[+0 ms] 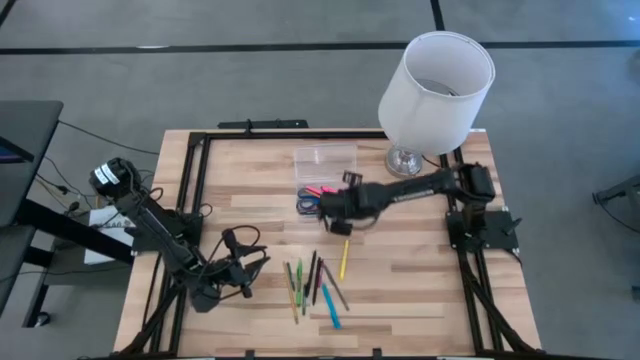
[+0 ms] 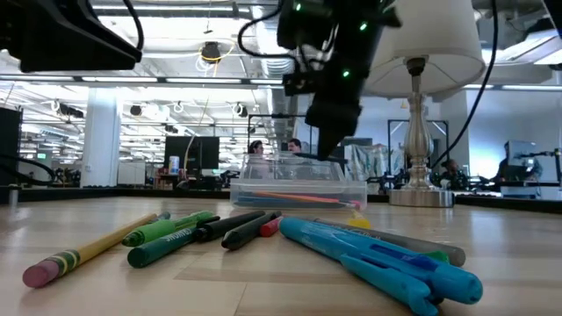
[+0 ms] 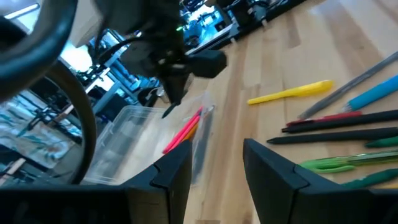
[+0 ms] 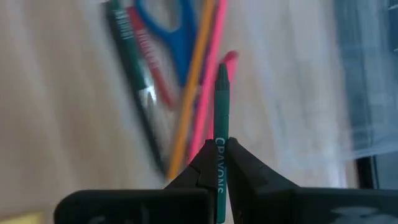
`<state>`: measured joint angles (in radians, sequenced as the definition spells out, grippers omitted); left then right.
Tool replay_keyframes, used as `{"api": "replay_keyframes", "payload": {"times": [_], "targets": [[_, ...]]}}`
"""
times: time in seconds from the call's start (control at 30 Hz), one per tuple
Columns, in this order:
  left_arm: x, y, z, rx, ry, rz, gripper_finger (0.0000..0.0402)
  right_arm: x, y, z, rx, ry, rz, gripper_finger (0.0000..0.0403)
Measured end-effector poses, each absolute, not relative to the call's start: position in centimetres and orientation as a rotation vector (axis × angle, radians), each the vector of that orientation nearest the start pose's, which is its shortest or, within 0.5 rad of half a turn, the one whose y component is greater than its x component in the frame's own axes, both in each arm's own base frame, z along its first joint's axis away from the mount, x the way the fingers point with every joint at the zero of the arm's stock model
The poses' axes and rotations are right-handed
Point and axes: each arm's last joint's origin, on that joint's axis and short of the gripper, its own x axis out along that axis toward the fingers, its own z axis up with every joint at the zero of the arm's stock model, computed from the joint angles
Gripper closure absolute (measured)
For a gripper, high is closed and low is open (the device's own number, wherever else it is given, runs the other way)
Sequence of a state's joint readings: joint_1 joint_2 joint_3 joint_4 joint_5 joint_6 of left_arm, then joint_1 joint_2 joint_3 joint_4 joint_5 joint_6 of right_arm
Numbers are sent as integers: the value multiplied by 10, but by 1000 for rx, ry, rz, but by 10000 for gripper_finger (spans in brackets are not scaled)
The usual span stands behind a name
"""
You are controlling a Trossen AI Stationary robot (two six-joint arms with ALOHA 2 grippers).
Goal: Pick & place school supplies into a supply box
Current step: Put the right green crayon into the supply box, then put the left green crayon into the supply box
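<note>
Right wrist view: the right gripper [image 4: 221,163] is pinching a thin dark green crayon [image 4: 221,118] above blue-handled scissors [image 4: 171,37] and pink and orange pens lying beside the small clear plastic supply box [image 1: 326,159]. The left gripper [image 1: 240,272], fingers parted and holding nothing, is waiting near loose coloured pencils [image 1: 315,280] on the wooden table [image 1: 400,280].
</note>
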<state>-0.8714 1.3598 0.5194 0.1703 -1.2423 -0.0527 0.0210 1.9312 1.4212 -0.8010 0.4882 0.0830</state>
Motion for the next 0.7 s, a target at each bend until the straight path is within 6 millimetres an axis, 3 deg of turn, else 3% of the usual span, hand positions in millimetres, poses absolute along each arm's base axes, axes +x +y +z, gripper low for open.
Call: {"api": "replay_keyframes", "payload": {"times": [0.13, 0.3, 0.47, 0.7], "targets": [[175, -157, 171, 545, 335, 379, 262, 382, -38, 193, -188, 1259, -425, 399], [177, -152, 168, 568, 368, 380, 262, 382, -61, 192, -108, 1247, -425, 381], [178, -150, 168, 553, 371, 385, 262, 380, -71, 190, -75, 1254, -453, 350], [178, -151, 167, 514, 375, 355, 262, 381, -66, 190, -63, 1248, -466, 289]]}}
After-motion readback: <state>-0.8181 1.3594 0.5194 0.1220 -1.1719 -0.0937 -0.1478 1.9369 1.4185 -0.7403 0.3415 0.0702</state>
